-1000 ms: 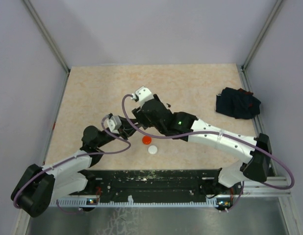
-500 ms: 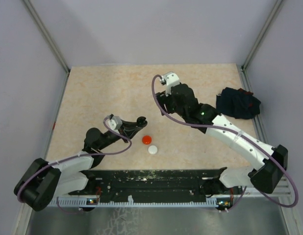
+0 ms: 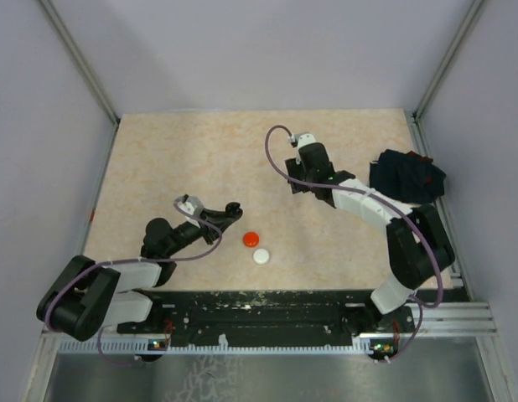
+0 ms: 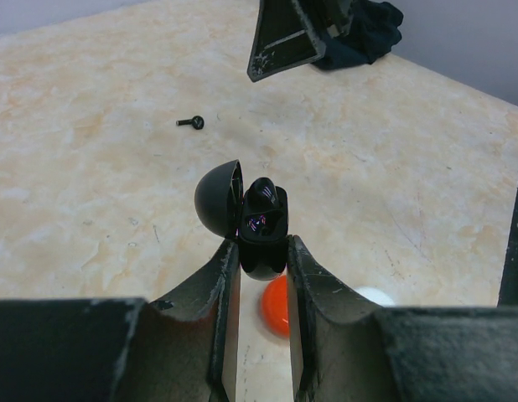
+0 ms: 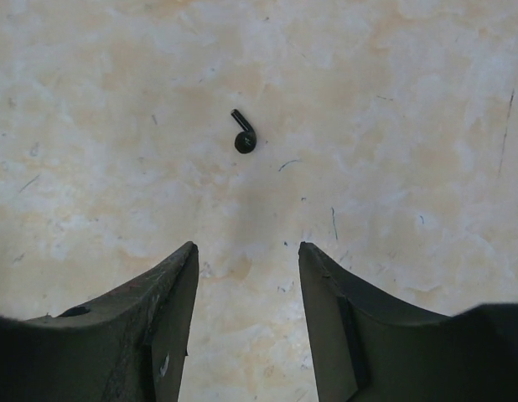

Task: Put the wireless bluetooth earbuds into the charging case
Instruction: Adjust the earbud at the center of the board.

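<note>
Left jaws clamp the open black charging case [image 4: 257, 226], while right jaws hang spread above a black earbud [image 5: 244, 139].

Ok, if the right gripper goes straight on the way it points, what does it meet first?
Most likely the black earbud on the table, just ahead of the open right gripper and roughly in line with its gap. Depth is unclear; it might touch bare table first.

Shows white shells and black joints on the left arm [image 3: 129, 272] and right arm [image 3: 364, 203], with a purple cable [image 3: 269, 159] looped along each. Ends in dark wedge-shaped jaws, scuffed pale at the edges.
</note>
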{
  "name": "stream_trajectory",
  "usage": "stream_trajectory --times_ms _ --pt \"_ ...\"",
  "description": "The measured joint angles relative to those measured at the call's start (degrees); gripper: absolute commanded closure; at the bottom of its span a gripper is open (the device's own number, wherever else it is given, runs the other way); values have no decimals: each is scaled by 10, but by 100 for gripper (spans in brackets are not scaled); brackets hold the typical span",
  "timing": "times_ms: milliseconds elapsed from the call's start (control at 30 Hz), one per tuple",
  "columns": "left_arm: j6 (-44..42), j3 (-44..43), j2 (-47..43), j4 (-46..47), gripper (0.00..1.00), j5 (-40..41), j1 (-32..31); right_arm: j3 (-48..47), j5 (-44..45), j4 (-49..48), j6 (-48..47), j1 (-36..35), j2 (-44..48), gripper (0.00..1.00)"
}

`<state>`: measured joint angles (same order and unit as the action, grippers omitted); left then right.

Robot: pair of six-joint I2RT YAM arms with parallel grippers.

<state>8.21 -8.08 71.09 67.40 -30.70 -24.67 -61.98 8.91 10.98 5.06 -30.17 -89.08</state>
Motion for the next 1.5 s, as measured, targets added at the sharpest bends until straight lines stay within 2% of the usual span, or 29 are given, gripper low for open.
stream_trajectory --times_ms 300,533,800,1167,1500 --pt "-16 23 60 65 100 -39 30 -35 -10 -56 17 18 -155 56" --pt "-16 25 106 125 100 -64 35 -85 -10 -80 27 19 -221 58" --pt "-16 26 108 149 100 -73 38 -127 -7 -89 41 24 -273 63" --pt "-16 29 103 150 100 -74 39 -139 -1 -87 47 26 -282 84" --pt "-16 29 94 150 100 -79 39 -55 -24 -18 57 26 -196 85"
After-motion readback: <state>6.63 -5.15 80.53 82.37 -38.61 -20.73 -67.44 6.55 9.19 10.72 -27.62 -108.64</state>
